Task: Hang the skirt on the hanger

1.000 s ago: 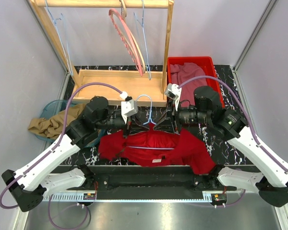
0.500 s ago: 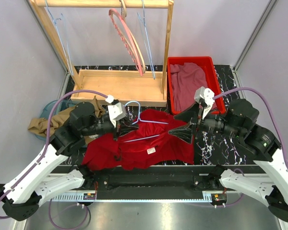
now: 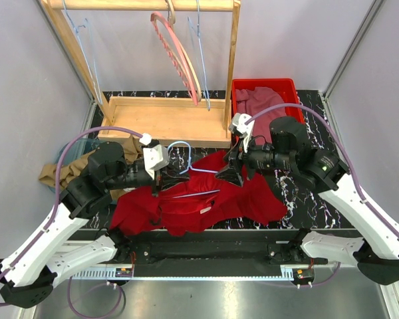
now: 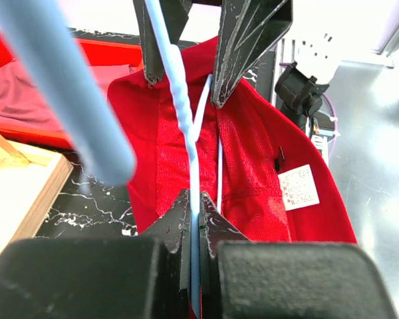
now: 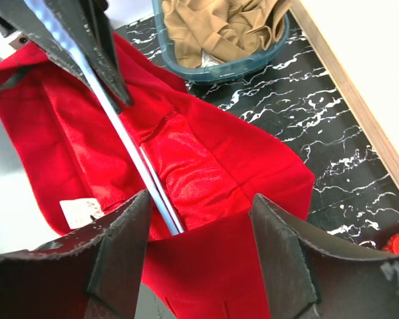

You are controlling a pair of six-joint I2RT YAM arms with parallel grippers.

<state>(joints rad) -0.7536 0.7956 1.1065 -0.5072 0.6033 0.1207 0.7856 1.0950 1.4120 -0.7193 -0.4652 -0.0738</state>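
My left end effector (image 4: 196, 214) is pressed together on the thin blue hanger (image 4: 184, 123), pinching its wire high over the counter (image 5: 332, 153). My right end effector (image 5: 199, 229) stands spread, one finger to each side of the hanger's wire, gripping nothing. The red skirt (image 3: 253, 199) hangs rumpled above the counter between my two arms, part of it draped over the hanger, its white label (image 4: 299, 187) turned up.

The skirt looks light, soft and limp. I judge it will sag and slide along the slick wire wherever it is unsupported, and bunch rather than hold a shape. The hanger looks thin and springy, so it may twist in my single pinch. I would take the skirt at the waistband, close beside the wire, pinching firmly through one layer only
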